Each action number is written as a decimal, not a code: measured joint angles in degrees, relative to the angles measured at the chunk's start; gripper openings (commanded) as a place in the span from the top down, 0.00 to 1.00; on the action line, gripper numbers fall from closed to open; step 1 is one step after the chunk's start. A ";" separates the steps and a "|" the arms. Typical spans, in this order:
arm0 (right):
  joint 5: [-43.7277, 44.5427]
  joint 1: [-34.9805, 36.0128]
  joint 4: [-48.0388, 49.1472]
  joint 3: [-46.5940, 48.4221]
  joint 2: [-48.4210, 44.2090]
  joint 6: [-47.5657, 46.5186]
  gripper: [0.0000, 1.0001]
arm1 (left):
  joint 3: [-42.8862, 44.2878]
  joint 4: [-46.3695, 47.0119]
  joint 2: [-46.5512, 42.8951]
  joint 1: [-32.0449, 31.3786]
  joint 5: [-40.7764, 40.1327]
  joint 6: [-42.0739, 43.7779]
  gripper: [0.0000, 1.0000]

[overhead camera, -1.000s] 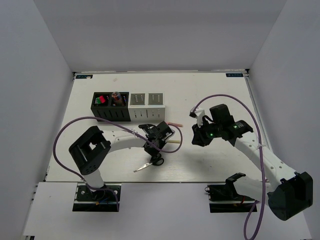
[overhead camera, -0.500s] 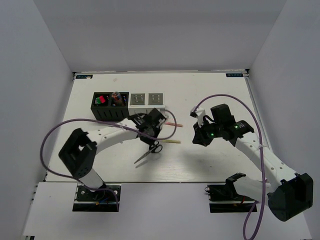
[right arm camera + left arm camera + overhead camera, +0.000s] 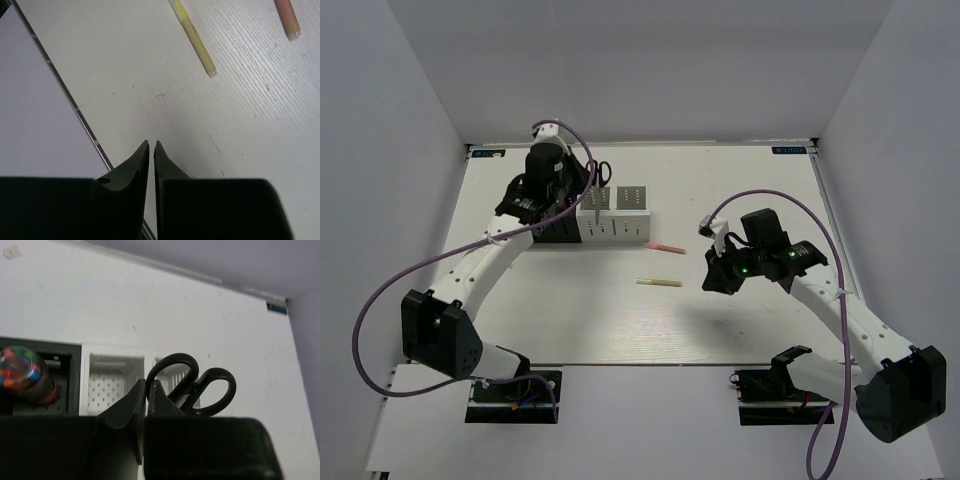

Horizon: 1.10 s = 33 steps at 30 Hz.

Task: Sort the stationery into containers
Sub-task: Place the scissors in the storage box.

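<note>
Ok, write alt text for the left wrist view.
The left hand is shut on black-handled scissors, whose handle loops show just beside it. Beyond them, two white desk holders stand on the white table, and a black holder at left holds a clear tube of coloured bits.

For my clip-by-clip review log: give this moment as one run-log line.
left fingers shut on scissors above white holders | right fingers shut, empty | pink pen, yellow pencil on table

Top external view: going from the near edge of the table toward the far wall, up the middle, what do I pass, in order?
Yellow pencil → pink pen → white holders → scissors
</note>
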 measured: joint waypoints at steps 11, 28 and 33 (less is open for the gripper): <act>-1.16 0.00 -0.09 -0.09 -0.02 -0.37 0.57 | 1.79 14.64 13.92 3.58 -1.27 -6.45 0.99; -1.60 0.00 -0.85 -0.09 0.17 -0.79 0.52 | 1.92 19.50 14.64 7.78 -0.31 -7.76 0.99; -1.60 0.00 -0.85 -0.09 0.17 -0.79 0.50 | 2.14 20.74 14.64 8.13 -0.26 -7.65 0.99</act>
